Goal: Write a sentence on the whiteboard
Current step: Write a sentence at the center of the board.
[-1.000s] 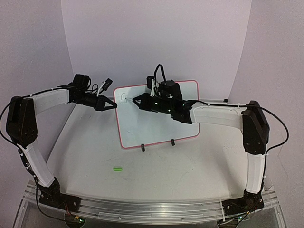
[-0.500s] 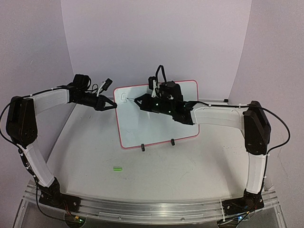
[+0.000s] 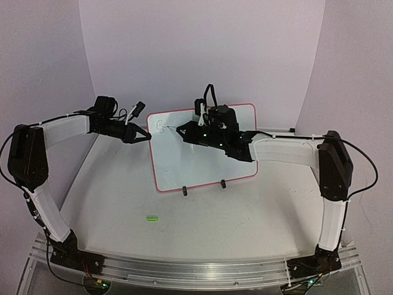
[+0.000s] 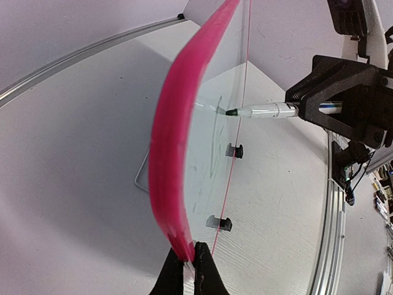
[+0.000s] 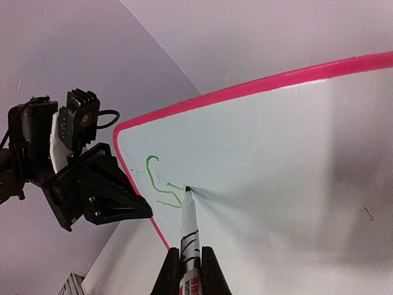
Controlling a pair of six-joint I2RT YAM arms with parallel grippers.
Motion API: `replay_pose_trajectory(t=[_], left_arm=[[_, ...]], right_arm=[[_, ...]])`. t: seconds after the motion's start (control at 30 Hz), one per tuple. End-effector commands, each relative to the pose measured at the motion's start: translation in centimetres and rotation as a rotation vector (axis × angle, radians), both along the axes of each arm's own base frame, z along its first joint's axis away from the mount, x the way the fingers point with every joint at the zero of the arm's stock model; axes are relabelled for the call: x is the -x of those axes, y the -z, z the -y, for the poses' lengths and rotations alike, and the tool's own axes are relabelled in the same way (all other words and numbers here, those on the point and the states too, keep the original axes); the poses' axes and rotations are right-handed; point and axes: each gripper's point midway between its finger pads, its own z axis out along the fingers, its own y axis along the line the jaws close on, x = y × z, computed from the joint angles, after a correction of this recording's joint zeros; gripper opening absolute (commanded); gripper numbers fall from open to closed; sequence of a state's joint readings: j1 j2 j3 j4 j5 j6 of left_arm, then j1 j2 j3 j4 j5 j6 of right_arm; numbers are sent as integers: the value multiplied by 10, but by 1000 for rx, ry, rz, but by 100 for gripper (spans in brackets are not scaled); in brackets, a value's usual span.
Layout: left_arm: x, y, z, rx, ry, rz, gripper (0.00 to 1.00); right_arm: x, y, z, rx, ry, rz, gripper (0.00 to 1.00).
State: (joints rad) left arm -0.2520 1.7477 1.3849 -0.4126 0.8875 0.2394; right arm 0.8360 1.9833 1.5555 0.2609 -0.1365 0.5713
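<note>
— Where is the whiteboard (image 3: 202, 163) sitting right now?
— It is standing up on its two black clip feet (image 3: 184, 191) in the middle of the top view, on the white table (image 3: 215, 227).
— And the left gripper (image 3: 146, 136)?
— It is reaching in from the left of the frame and pinching the board's left edge. In its own wrist view, the fingers (image 4: 205, 273) are gripping the pink frame tightly at the bottom centre.
— What is the right gripper (image 3: 186, 130) doing?
— It is clamping a marker (image 5: 188, 230), with its jaws nearly together around the barrel. It is pressing the tip against the board near the upper left corner.
— Is anything written?
— A few thin green strokes (image 5: 161, 178) are showing just left of the tip, too few for me to read.
— Anything else lying about?
— A small green piece (image 3: 151, 217) is lying on the table in the lower left of the top view, well apart from the board.
</note>
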Motion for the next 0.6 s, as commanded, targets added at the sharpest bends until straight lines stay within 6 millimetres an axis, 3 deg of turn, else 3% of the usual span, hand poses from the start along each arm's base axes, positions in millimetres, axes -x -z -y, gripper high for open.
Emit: replay_pose_trajectory(t=[0.0, 0.3, 0.57], left_arm=[[2, 13, -3, -81, -8, 28, 0], [3, 10, -3, -79, -8, 33, 0], [3, 10, -3, -79, -8, 33, 0]], right_arm=[[-2, -24, 19, -9, 48, 43, 0], [13, -51, 9, -53, -54, 90, 0], [6, -60, 1, -68, -59, 105, 0]])
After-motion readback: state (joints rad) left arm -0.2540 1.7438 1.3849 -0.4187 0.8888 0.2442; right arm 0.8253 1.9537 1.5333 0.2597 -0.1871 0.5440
